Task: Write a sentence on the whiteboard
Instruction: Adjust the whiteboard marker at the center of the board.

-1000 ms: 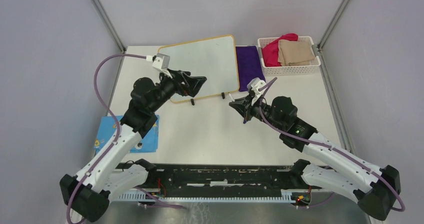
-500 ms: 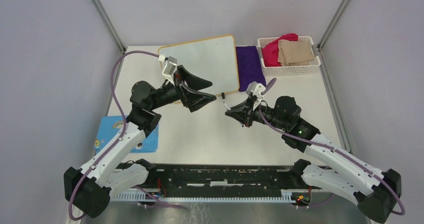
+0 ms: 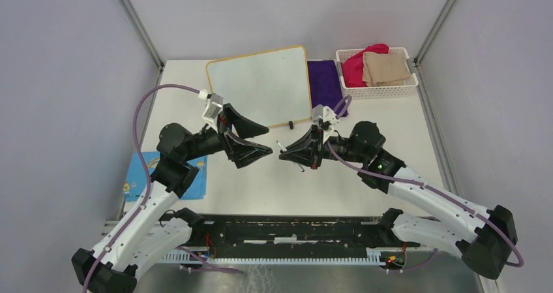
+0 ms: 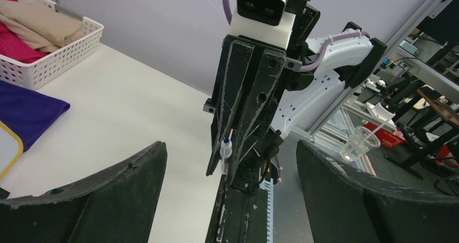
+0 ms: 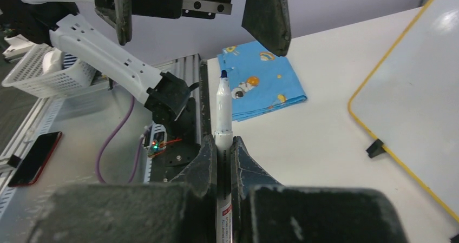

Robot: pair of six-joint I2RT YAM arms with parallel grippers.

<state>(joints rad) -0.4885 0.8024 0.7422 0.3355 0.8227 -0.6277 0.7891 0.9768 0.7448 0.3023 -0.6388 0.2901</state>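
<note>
The whiteboard (image 3: 261, 84) lies flat at the back of the table, tan-framed, its face plain white; no sentence is in view on it. Its edge also appears in the right wrist view (image 5: 422, 118). My right gripper (image 3: 285, 154) (image 5: 223, 141) is shut on a white marker (image 5: 223, 113) (image 3: 280, 145), whose uncapped blue tip points at the left arm. My left gripper (image 3: 266, 141) (image 4: 230, 145) is open, jaws wide, facing the marker (image 4: 225, 148) from a short gap away. Both hover over the table's middle, in front of the board.
A folded blue printed cloth lies at the near left. A purple cloth (image 3: 323, 87) (image 4: 27, 113) sits right of the board. A white basket (image 3: 405, 87) (image 4: 48, 59) at the back right holds red and tan cloths.
My left gripper swung from the whiteboard's front edge down toward the table's middle. My right gripper moved left with the marker, so the two now face each other closely.
</note>
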